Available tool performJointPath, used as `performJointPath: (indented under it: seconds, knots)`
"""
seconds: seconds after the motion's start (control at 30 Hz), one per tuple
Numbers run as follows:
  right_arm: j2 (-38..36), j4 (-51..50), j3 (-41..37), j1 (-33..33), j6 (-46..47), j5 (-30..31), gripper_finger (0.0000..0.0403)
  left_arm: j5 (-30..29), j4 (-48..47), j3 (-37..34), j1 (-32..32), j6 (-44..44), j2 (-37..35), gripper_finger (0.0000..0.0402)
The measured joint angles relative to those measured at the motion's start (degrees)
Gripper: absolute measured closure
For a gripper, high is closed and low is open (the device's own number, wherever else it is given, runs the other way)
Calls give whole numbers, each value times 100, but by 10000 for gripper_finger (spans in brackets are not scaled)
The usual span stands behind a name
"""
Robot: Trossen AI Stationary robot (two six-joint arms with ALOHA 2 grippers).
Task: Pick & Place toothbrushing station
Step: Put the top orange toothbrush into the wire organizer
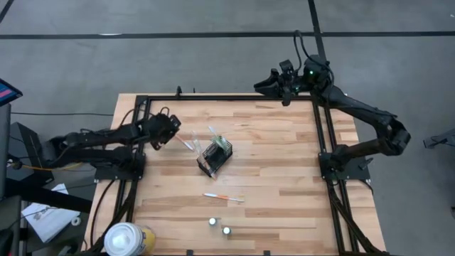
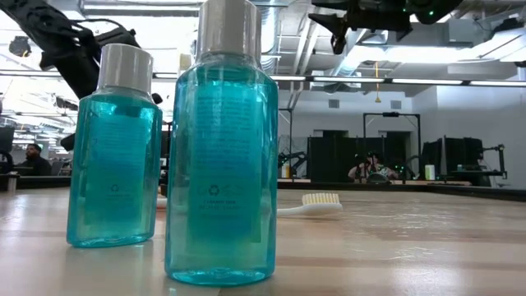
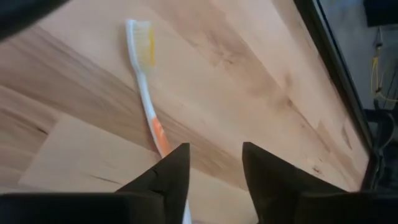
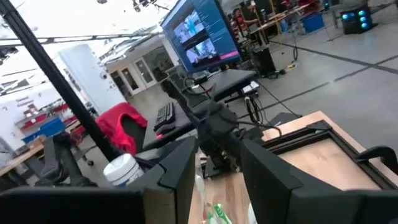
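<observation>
Now: left tool over an orange toothbrush

From above, the left tool (image 1: 173, 132) hangs just left of the mesh holder (image 1: 214, 158) mid-desk; the right tool (image 1: 264, 84) waits high at the far edge. Its wrist view shows the fingers parted, empty, straddling the orange toothbrush (image 3: 147, 93). Risk: the thin handle may skid or pivot from an off-centre pinch

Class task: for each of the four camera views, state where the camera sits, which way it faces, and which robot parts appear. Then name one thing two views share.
High: overhead, looking down on the table, both arms, mesh holder.
Low: at tabletop height, facing the room past two blue bottles; arms overhead.
Left wrist: past the open left gripper, down at the orange toothbrush.
Right wrist: past the open right gripper, across the table towards the left arm.
Shared: high and left wrist views both show that toothbrush.
</observation>
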Motion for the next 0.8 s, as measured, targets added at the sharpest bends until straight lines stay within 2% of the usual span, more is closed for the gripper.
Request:
performJointPath:
  seconds: [0.2, 0.3, 0.47, 0.67, 0.8]
  knots:
    - [149, -19, -2, -3, -17, -180, 282, 552, -16, 0, 622, 106, 0, 195]
    - [294, 37, -2, 14, -17, -301, 282, 970, -31, 0, 851, 126, 146, 181]
    - [448, 103, -2, 94, -16, -320, 282, 1573, 2, -3, 1056, 137, 706, 189]
    - [523, 167, -6, 168, 11, -327, 282, 1742, 509, -4, 1078, 125, 1268, 203]
    - [526, 237, -7, 198, 20, -322, 282, 2116, 652, 16, 1248, 105, 1688, 203]
